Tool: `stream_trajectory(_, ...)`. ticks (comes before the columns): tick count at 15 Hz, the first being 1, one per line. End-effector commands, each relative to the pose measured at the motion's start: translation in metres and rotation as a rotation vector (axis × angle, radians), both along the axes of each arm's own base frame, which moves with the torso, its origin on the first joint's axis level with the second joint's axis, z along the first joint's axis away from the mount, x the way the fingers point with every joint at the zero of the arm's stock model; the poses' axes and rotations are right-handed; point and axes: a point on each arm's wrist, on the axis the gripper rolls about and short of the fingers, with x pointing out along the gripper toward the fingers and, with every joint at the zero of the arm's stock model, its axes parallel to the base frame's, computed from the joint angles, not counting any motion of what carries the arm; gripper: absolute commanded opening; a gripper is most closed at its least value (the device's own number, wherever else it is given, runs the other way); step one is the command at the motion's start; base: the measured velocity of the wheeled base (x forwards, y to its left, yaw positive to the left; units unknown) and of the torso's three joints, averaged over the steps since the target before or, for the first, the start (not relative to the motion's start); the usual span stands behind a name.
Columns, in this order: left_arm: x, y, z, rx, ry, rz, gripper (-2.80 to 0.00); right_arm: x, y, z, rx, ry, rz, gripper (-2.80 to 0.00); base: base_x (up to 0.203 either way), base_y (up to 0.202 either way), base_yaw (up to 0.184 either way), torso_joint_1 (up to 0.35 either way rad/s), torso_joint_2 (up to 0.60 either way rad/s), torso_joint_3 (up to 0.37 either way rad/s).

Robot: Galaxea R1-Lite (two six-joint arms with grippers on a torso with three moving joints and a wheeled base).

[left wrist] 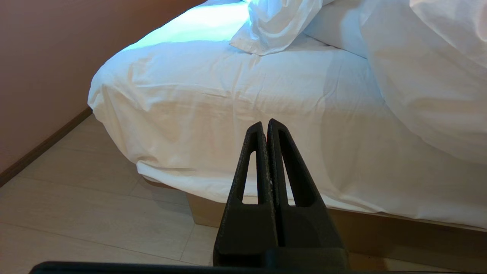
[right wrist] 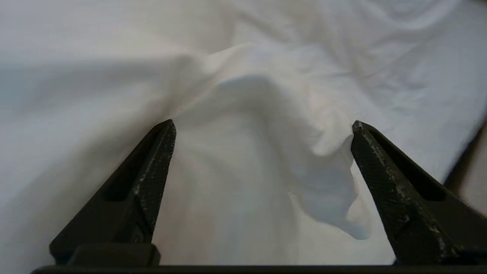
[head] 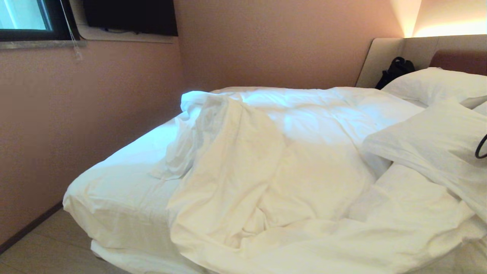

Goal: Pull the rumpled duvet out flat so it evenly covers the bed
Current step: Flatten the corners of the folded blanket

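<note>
The jaws of the right gripper [right wrist: 262,127] stand wide apart, pointed into a raised fold of the duvet [right wrist: 266,114]; a loose flap of white cloth hangs between the two fingers, nearer one finger's tip, and nothing is pinched. The jaws of the left gripper [left wrist: 265,125] are pressed together on nothing, hanging low by the corner of the bed [left wrist: 213,95], aimed at the mattress sheet [left wrist: 236,114] draped over the side, above the pale floor [left wrist: 95,213].

From where I stand, the duvet [head: 274,171] lies bunched in a thick heap across the middle and near side of the bed [head: 114,198], one fold spilling over the near edge. The sheet's left corner lies bare beside the pinkish wall [head: 76,114]. Two pillows [head: 437,148] sit at the right, the nearer one tilted onto the duvet's edge, with a dark bag [head: 395,70] against the beige headboard [head: 384,57] behind them.
</note>
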Motion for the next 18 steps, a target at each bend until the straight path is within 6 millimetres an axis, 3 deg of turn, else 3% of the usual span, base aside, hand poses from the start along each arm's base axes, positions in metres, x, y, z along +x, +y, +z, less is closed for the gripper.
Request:
stream_trajectory(1,0.0,0.0,0.0,0.0,0.0,0.001,-2.8,-0.012,0.022,0.016,0.305,-0.151,0.505,0.0,0.0,0.0,0.0,0.0,0.0,0.0)
stream_trajectory(7,0.0,0.0,0.0,0.0,0.0,0.001,-2.8,-0.052,0.055,0.056,0.431,-0.301,0.833,0.0,0.0,0.0,0.0,0.0,0.0,0.0)
stream_trajectory(12,0.0,0.0,0.0,0.0,0.0,0.001,-2.8,-0.062,0.07,0.065,0.445,-0.328,0.917,0.0,0.0,0.0,0.0,0.0,0.0,0.0)
stream_trajectory(13,0.0,0.0,0.0,0.0,0.0,0.001,-2.8,-0.066,0.074,0.069,0.448,-0.342,0.948,-2.8,0.0,0.0,0.0,0.0,0.0,0.0)
stream_trajectory(18,0.0,0.0,0.0,0.0,0.0,0.001,-2.8,-0.078,0.092,0.083,0.473,-0.39,1.067,-2.8,0.0,0.0,0.0,0.0,0.0,0.0)
